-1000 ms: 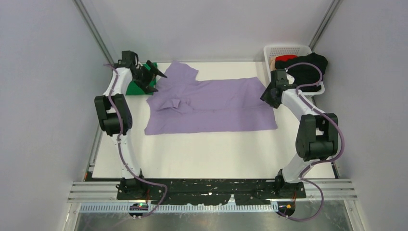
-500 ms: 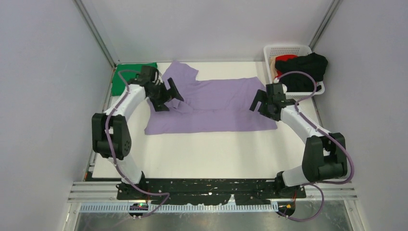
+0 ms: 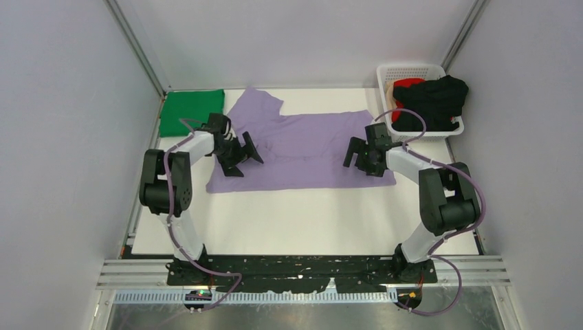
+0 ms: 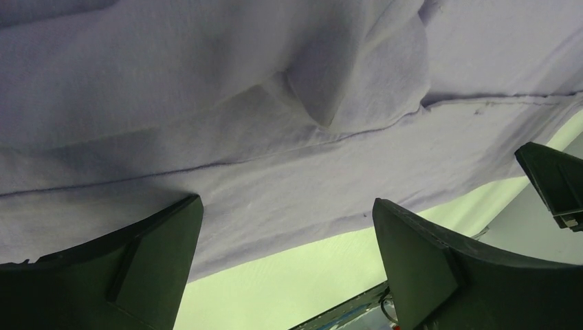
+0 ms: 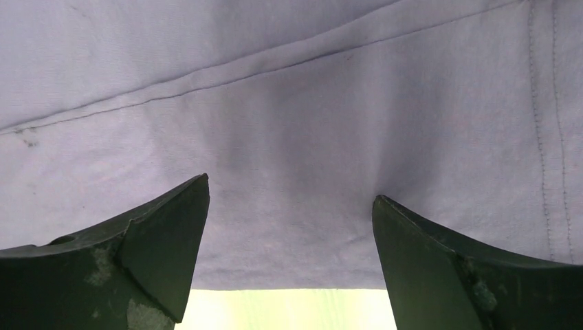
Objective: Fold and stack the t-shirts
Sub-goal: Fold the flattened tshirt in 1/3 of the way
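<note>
Both grippers stand wide open with nothing pinched. The left gripper hangs just over the left end of the lavender t-shirt, the right gripper over its right end; in each wrist view the fingers straddle bare cloth close to its near edge.

The shirt lies spread across the far half of the table, a small rumple by the left jaws. I judge this to be the start of a drag: next, the grippers should pull the shirt toward the front of the table, still spread as it is.

Both forearms reach inward and low, elbows bent outward.

A folded green t-shirt sits far left. A black t-shirt and a red t-shirt wait in the basket far right.
</note>
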`<action>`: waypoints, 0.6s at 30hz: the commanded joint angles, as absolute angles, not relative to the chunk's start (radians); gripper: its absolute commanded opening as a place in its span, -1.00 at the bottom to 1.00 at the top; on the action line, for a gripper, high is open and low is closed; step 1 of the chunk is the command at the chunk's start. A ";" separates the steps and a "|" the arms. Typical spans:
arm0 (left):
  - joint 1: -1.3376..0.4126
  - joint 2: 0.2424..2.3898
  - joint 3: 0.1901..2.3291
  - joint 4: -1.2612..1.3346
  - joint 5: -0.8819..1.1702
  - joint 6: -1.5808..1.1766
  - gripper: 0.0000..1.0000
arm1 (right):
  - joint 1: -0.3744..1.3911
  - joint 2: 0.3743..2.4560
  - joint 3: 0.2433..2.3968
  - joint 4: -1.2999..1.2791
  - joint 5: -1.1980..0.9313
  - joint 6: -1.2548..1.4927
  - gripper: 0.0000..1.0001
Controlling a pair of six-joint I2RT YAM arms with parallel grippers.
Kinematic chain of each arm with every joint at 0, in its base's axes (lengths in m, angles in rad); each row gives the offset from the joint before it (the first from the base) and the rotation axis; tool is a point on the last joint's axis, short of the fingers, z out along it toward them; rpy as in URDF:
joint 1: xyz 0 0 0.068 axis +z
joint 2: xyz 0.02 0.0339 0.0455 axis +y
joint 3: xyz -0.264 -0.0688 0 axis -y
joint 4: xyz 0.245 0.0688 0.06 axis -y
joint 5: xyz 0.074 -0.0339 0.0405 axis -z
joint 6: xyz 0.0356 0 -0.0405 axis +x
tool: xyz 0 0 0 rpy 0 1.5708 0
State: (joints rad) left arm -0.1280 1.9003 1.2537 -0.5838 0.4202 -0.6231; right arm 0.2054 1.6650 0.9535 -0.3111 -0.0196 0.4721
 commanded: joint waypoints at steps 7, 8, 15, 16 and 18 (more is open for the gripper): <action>-0.186 1.645 0.809 -0.524 0.359 -0.631 0.99 | 0.201 1.489 0.729 -0.562 -0.050 0.437 0.91; -0.191 1.620 0.768 -0.522 0.363 -0.638 0.99 | 0.200 1.476 0.710 -0.600 -0.047 0.432 0.91; -0.311 1.394 0.540 -0.553 0.369 -0.707 0.99 | 0.207 1.296 0.604 -0.723 -0.025 0.495 0.91; -0.338 1.364 0.529 -0.576 0.364 -0.719 0.99 | 0.210 1.275 0.613 -0.758 -0.017 0.508 0.91; -0.390 1.302 0.524 -0.621 0.343 -0.741 0.99 | 0.210 1.218 0.627 -0.783 -0.012 0.500 0.91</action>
State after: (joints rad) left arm -0.2928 1.3327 0.6106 -0.4103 0.4232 -0.7052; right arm 0.2039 1.2842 0.6449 -0.5842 -0.0391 0.4732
